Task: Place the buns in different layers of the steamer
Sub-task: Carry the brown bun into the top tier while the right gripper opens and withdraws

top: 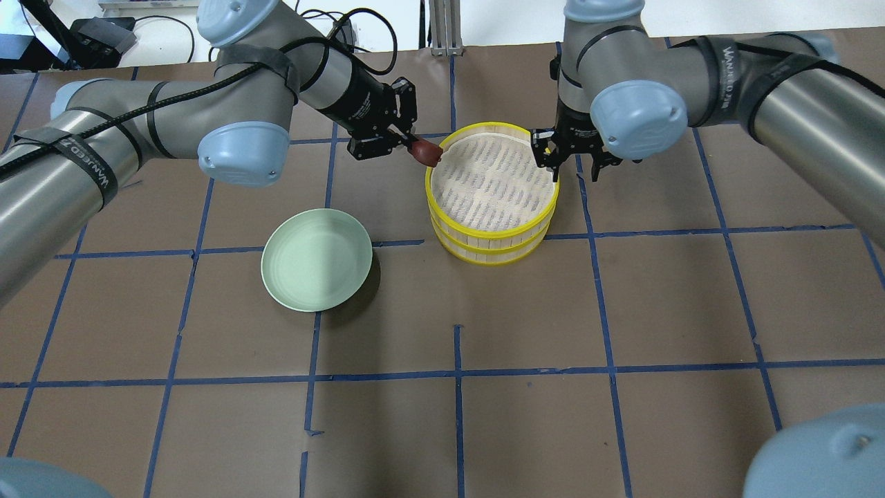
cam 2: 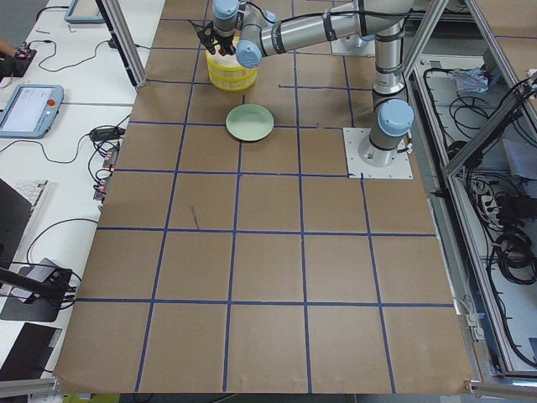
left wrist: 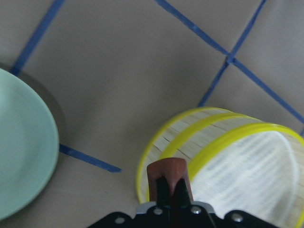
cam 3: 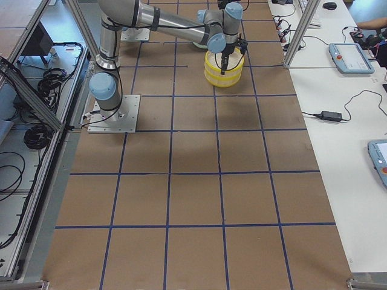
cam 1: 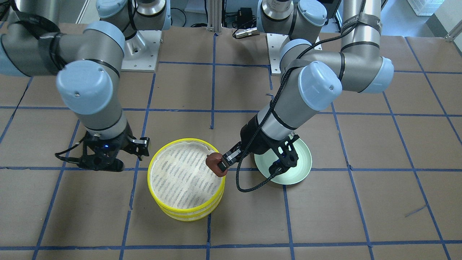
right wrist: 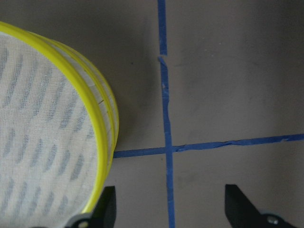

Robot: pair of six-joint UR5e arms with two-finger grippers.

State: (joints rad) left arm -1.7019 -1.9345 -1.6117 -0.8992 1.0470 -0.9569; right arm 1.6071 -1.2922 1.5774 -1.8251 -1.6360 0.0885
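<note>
The steamer layers are stacked, with yellow rims and a white slotted floor; the top layer is empty. My left gripper is shut on the dark reddish-brown bun and holds it over the steamer's rim on my left side. The bun also shows in the front view and in the left wrist view. My right gripper is open and empty, high above the table by the steamer's opposite rim. The white bun is not in view.
A pale green plate lies empty on the brown paper to my left of the steamer; the left arm reaches over it in the front view. Blue tape lines cross the table.
</note>
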